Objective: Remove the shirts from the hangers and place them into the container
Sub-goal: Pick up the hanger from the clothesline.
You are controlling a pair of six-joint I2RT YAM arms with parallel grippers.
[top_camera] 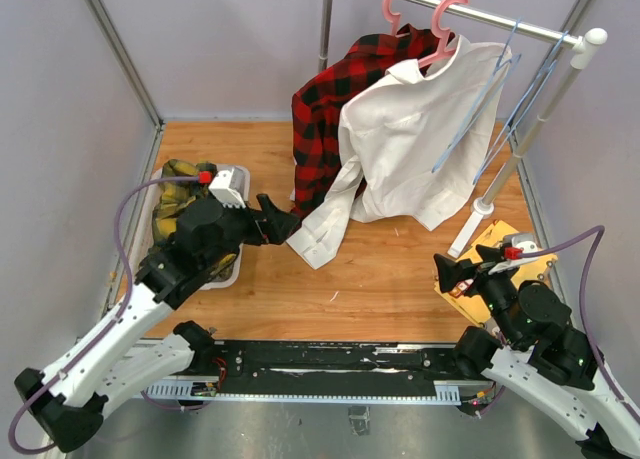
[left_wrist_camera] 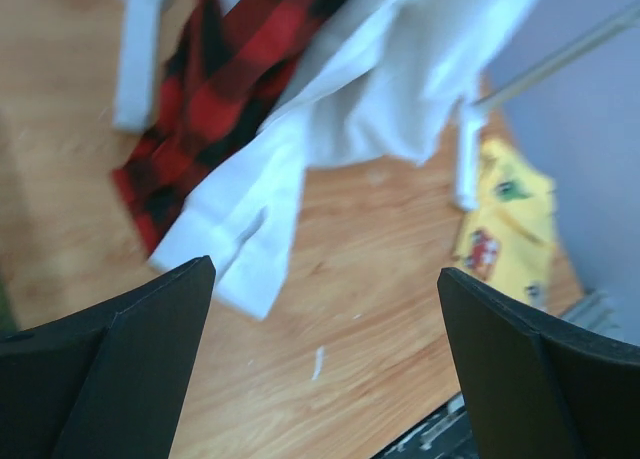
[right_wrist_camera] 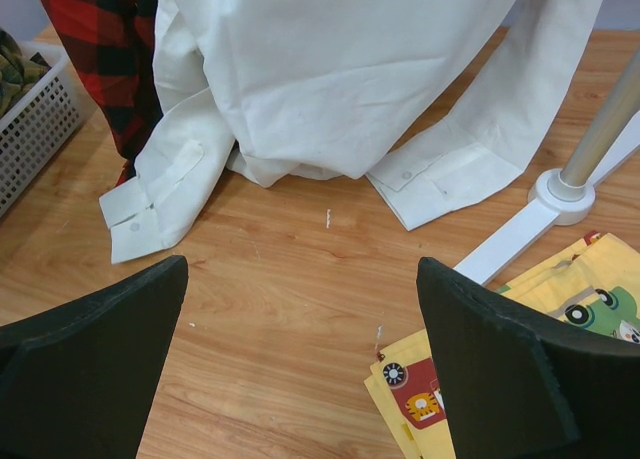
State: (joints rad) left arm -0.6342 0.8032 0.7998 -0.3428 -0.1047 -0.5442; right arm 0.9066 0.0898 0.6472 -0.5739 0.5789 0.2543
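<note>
From above, we see 2 shirts hanging on the rail (top_camera: 480, 14), each on a pink hanger (top_camera: 447, 24): the red-and-black plaid shirt (top_camera: 330, 109) behind and the white shirt (top_camera: 420, 139) in front. The white shirt's sleeves trail down onto the tabletop (top_camera: 380, 279). 2 light-blue hangers (top_camera: 524, 104) hang bare further right on the rail. The container (top_camera: 236, 175) sits at the left edge of the tabletop, partly hidden by the left arm, with the yellow-and-green plaid shirt (top_camera: 180, 194) inside. The left fingers (top_camera: 280, 224) hover just beside a white cuff, spread apart and holding nothing. The right fingers (top_camera: 447, 272) are also spread and empty, above a yellow cloth (top_camera: 500, 231) near the stand's foot (top_camera: 483, 207).

In the left wrist view, the 2 fingers stand wide apart at the bottom corners. Between them lie the white cuff (left_wrist_camera: 235, 249) and the red plaid hem (left_wrist_camera: 165, 169), both blurred.

In the right wrist view, the fingers are again wide open with bare wood between them. Both white cuffs rest on the tabletop beyond them. The container's mesh wall shows at the left edge, and the yellow cloth lies at the lower right.
</note>
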